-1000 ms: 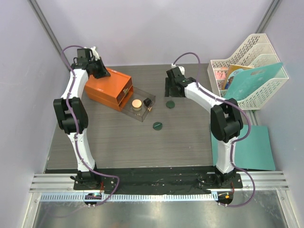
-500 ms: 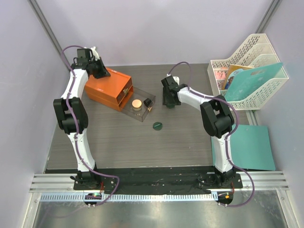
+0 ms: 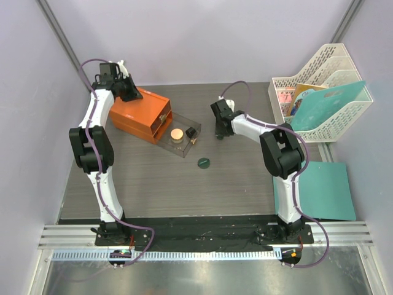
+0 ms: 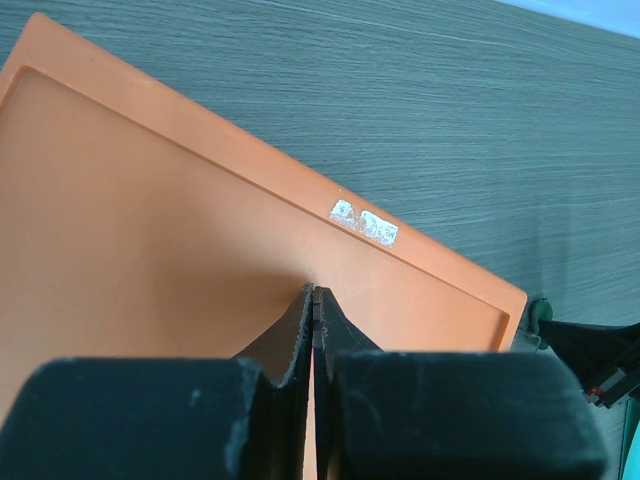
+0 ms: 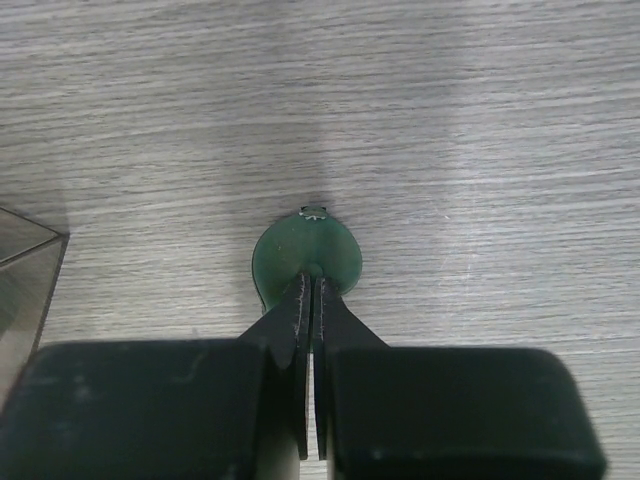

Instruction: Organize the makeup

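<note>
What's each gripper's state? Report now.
Left gripper: closed, empty, over the orange plastic drawer box.
Right gripper: closed, tips over the dark green round disc, nothing gripped.

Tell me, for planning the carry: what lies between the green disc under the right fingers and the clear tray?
Nothing: bare table between green disc and clear tray, per the right wrist view.

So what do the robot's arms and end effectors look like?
The left arm and right arm share a look: smooth white links between bulky black joints, with a thin purple cable looping alongside each. The left end effector and right end effector are matte black, blocky bodies with two fingers tapering to thin tips. I see no markings on them.
</note>
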`<state>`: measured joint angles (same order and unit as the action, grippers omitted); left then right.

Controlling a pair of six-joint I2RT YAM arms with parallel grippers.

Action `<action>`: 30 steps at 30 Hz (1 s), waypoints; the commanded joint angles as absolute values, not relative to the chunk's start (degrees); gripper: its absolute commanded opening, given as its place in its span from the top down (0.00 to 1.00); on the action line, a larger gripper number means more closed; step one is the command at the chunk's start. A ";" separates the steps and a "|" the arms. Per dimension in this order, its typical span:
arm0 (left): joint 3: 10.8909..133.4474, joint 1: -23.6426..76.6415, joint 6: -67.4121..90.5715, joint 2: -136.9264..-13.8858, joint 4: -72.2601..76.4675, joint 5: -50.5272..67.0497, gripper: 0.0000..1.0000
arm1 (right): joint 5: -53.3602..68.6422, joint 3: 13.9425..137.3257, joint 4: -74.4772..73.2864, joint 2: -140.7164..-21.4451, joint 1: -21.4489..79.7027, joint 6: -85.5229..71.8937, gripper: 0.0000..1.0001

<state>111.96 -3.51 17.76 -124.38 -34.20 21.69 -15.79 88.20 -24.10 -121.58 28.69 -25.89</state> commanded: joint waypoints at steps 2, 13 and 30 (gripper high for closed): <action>101.25 -3.87 12.83 -137.20 -65.74 10.99 1.00 | -16.61 86.22 -23.12 -119.01 28.65 -26.02 0.99; 101.34 -3.87 12.92 -137.20 -65.74 10.90 1.00 | -15.38 90.70 -22.68 -109.96 29.26 -23.82 0.99; 101.25 -3.87 12.92 -137.20 -65.66 10.90 1.00 | 3.42 107.74 -25.04 -120.74 40.77 -19.43 0.99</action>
